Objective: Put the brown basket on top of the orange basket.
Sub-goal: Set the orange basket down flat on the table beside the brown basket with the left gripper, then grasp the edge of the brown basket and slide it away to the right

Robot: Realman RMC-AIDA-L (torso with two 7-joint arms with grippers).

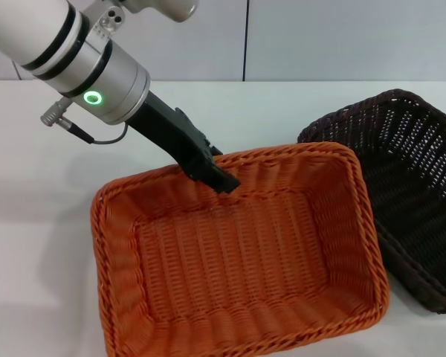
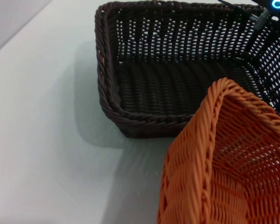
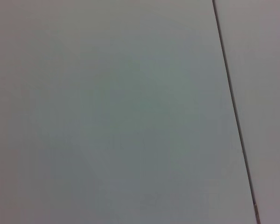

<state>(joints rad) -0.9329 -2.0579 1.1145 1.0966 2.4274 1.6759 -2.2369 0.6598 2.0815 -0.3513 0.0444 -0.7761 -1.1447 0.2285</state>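
Observation:
The orange basket [image 1: 238, 253] is tilted in front of me, its far side lifted off the white table, its right side overlapping the near edge of the brown basket [image 1: 424, 186] at the right. My left gripper [image 1: 212, 172] reaches down from the upper left and is opening at the far rim of the orange basket. In the left wrist view the orange basket's corner [image 2: 233, 158] rises in front of the brown basket [image 2: 168, 79], whose inside holds nothing. The right gripper is out of view; its wrist view shows only a plain pale surface.
The white table [image 1: 52, 223] stretches bare to the left of the baskets and behind them. A wall with a vertical seam [image 1: 246, 41] stands at the back. A blue light [image 2: 276, 3] glows beyond the brown basket.

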